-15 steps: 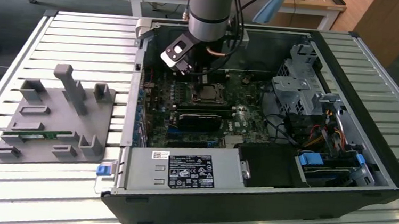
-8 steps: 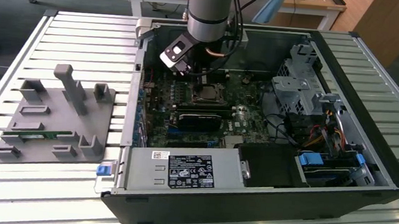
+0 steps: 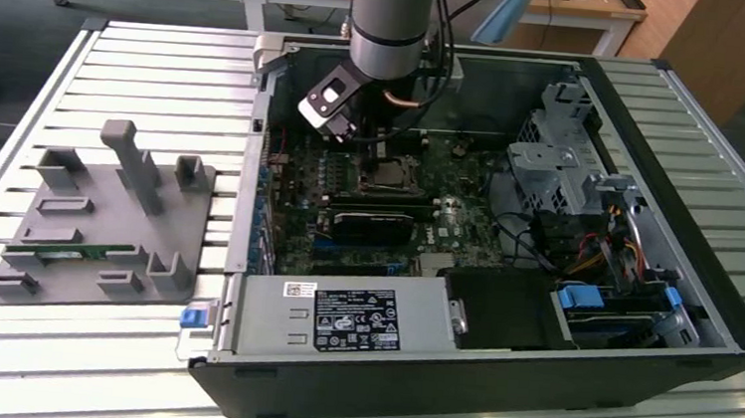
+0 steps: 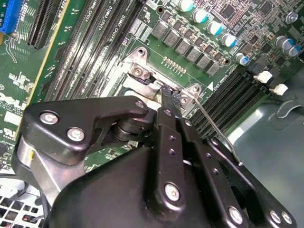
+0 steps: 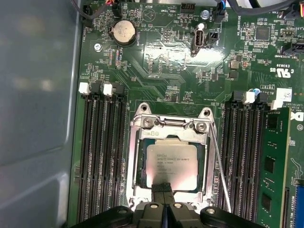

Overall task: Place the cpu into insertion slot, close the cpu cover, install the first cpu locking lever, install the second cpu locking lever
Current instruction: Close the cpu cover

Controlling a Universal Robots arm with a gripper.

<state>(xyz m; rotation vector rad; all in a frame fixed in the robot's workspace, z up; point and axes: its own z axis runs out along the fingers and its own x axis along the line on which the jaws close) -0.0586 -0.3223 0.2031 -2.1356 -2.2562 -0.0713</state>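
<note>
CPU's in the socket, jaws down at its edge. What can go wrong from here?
1. The shut jaws are at the rim of the cover, right by the cpu. A slip may scratch its top.
2. The lever looks unlatched and angles out toward the memory slots. It may snag there, or let the cover lift.

The cpu (image 5: 171, 164) is topped with dull silver-tan metal, faintly sheened. Around the cpu, the cpu cover (image 5: 134, 156) is seen as smooth silver-grey metal. Beside the cpu, a locking lever (image 5: 223, 180) is formed of thin bright wire. The gripper (image 5: 163, 186), at the cpu's edge, is finished in matt black. Glossy green lacquer is seen on the motherboard (image 5: 156, 61) beneath the cpu.
</note>
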